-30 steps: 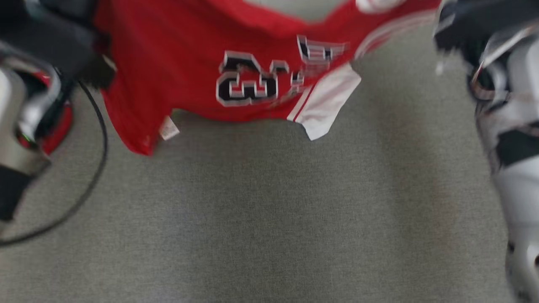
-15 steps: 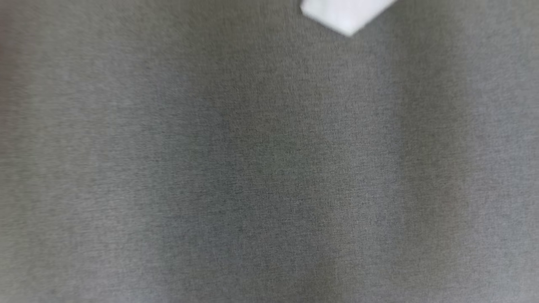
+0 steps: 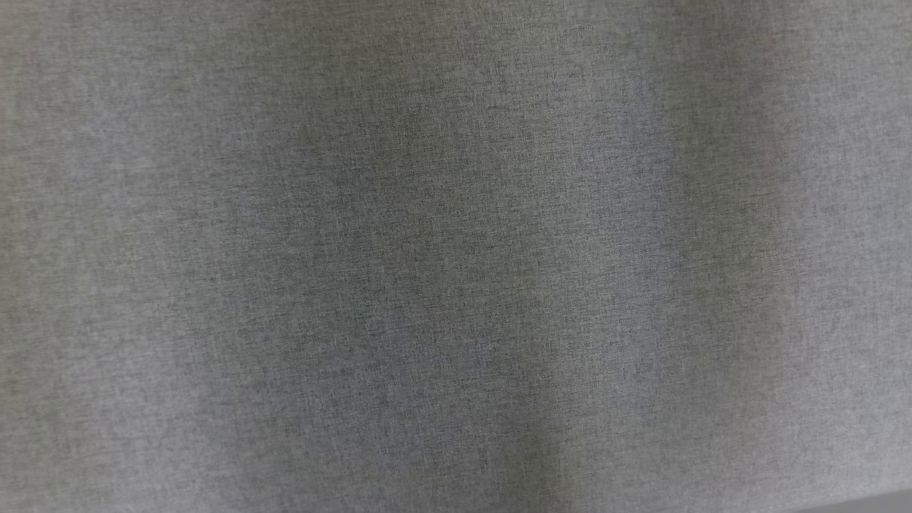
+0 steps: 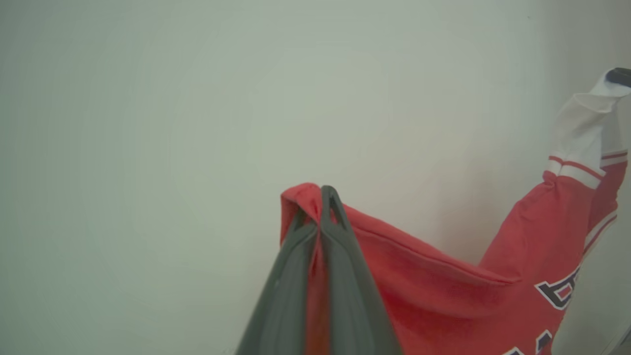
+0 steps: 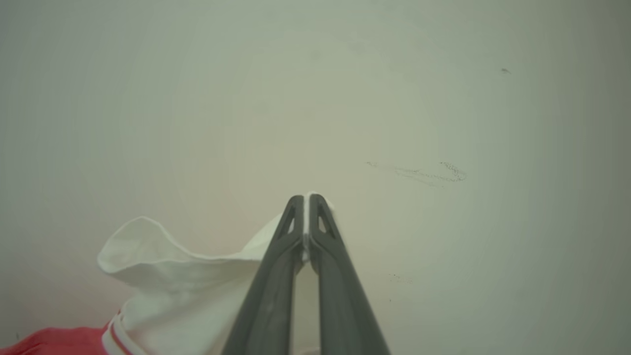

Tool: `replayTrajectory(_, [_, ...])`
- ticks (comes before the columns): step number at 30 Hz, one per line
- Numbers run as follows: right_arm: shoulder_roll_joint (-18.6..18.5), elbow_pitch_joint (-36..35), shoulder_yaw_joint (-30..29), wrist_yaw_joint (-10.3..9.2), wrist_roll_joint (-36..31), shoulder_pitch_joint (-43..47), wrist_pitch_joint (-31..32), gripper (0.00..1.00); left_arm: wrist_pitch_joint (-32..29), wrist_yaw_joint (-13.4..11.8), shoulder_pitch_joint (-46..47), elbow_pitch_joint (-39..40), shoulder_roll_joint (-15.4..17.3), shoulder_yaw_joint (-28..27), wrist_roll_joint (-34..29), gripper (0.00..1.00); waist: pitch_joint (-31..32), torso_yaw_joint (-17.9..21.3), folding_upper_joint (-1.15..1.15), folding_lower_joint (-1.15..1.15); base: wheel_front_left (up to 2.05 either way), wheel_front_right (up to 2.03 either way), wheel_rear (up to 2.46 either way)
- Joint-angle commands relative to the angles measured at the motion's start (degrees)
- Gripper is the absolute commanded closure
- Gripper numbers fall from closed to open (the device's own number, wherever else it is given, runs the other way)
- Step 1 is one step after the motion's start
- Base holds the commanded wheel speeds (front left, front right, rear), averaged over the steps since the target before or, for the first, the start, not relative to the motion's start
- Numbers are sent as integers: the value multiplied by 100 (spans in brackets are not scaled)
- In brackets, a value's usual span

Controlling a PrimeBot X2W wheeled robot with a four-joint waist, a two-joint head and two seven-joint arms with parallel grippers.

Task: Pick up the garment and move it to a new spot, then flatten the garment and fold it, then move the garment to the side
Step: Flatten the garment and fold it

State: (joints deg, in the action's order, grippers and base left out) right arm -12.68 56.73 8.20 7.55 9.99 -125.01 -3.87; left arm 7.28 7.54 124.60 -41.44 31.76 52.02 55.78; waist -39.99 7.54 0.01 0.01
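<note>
The left wrist view gives the red garment (image 4: 443,296) with its dark lettering: the left gripper (image 4: 319,204) has its fingers clamped together on a red edge. From there the cloth sags, then rises to a white sleeve (image 4: 581,133), all against a pale wall (image 4: 148,123). The right wrist view gives that sleeve close up, its rim pinched between the closed fingers of the right gripper (image 5: 305,199). The head view gives blurred grey woven cloth (image 3: 456,256).

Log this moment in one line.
left gripper: shut on red jersey edge | right gripper: shut on its white sleeve | jersey: slung between grippers | head view: grey woven surface
</note>
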Motion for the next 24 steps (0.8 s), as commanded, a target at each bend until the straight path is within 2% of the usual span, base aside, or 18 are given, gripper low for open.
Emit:
replayTrajectory(1, [52, 81, 1, -14, -35, -139, -72, 100, 55, -11, 150, -72, -9, 83, 37, 100, -39, 36, -1, -1, 0, 0, 0])
replayTrajectory(6, [77, 491, -70, -14, -174, -288, -223, 100, 150, -11, 325, -240, 9, 572, 282, 100, -125, 128, -1, -1, 0, 0, 0])
replayTrajectory(14, [28, 768, -188, -14, -211, -136, -431, 100, 311, -11, 436, -338, 84, 1041, 680, 100, -257, 256, -1, -1, 0, 0, 0])
replayTrajectory(21, [169, 669, -168, -14, -109, 184, -711, 100, 614, -11, 177, -126, 274, 1398, 993, 100, -232, 312, -1, -1, 0, 0, 0])
replayTrajectory(24, [179, 523, -132, -14, 2, 498, -810, 100, 746, -11, -101, 79, 392, 1383, 1142, 100, -118, 277, -1, -1, 0, 0, 0])
